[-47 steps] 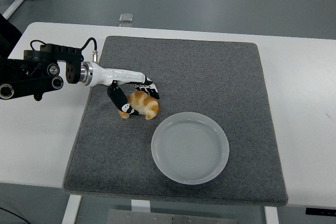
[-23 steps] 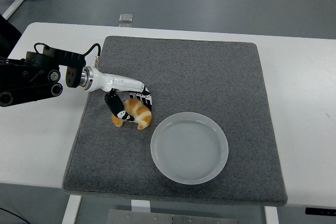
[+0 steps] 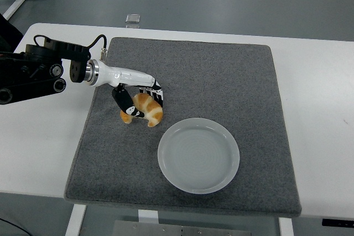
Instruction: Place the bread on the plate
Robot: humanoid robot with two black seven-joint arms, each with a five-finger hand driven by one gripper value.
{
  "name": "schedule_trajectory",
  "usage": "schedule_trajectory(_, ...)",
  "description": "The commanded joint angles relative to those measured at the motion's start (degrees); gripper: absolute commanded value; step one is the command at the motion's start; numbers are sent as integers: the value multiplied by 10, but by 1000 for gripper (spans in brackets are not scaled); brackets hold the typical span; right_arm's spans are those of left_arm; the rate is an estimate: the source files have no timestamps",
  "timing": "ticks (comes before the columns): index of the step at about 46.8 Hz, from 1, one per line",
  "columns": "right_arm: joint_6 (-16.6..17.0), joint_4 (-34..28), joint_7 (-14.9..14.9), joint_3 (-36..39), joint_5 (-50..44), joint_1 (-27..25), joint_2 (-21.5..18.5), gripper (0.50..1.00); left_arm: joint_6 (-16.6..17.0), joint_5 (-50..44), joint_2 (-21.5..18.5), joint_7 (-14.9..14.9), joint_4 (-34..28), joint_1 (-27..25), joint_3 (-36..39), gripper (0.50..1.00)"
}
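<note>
The croissant [image 3: 145, 109] sits in the grip of the left hand [image 3: 135, 96], over the gray mat [image 3: 221, 81], just up and to the left of the plate [image 3: 198, 155] and clear of its rim. One finger on the near-left side, the other wrapped over the far side: clamped on the pastry, no doubt about it. Whether its underside is off the mat or touching, I can't tell from this high view.

Now, to carry this well: the job looks to be the short transfer toward the plate, down and to the right in the picture. Lift enough that the lower tip clears the raised rim, keep the squeeze gentle because a flaky crust will likely crush, and travel until the pastry is over the plate's middle, not its edge. Let go low, so it doesn't roll.

As for how it lies: it's a curved piece, its long axis running diagonally from lower left to lower right through an arch, with one tip pointing toward the near-left of the mat and the fatter end aimed down toward the plate. The hollow of the curve faces the table's near edge.

The plate is bare, and the white table [image 3: 321, 92] frames the mat. No right arm in view.
</note>
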State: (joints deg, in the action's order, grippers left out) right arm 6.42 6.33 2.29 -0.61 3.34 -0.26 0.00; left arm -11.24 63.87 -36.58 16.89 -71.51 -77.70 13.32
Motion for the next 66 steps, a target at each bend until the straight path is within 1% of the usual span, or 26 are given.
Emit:
schedule_trajectory(1, 0, 0, 0, 0, 0, 0, 0, 952, -4, -5, -3, 1, -3, -15, -15, 500)
schedule_trajectory(6, 0, 0, 0, 0, 0, 0, 0, 952, -16, -7, -16, 1, -6, -39, -47, 500)
schedule_trajectory(14, 0, 0, 0, 0, 0, 0, 0, 952, -59, -8, -31, 1, -11, -58, -119, 500)
schedule_trajectory(22, 0, 0, 0, 0, 0, 0, 0, 952, -91, -8, -32, 2, -11, -75, -174, 500)
schedule_trajectory(26, 0, 0, 0, 0, 0, 0, 0, 952, -96, -8, -31, 7, -12, -77, -203, 500)
schedule_trajectory(32, 1, 0, 0, 0, 0, 0, 0, 952, -96, -8, -11, 14, -12, -76, -234, 500)
schedule_trajectory(37, 1, 0, 0, 0, 0, 0, 0, 952, -95, -7, 19, 17, -12, -75, -245, 500)
schedule_trajectory(44, 0, 0, 0, 0, 0, 0, 0, 954, -90, -2, 59, 28, -8, -68, -247, 500)
schedule_trajectory(48, 0, 0, 0, 0, 0, 0, 0, 952, -89, 0, 74, 31, -7, -64, -247, 500)
schedule_trajectory(54, 0, 0, 0, 0, 0, 0, 0, 952, -88, 4, 109, 39, -6, -47, -247, 500)
schedule_trajectory(61, 0, 0, 0, 0, 0, 0, 0, 952, -91, 13, 136, 42, -7, -32, -242, 500)
schedule_trajectory(66, 0, 0, 0, 0, 0, 0, 0, 952, -97, 13, 148, 44, -11, -25, -240, 500)
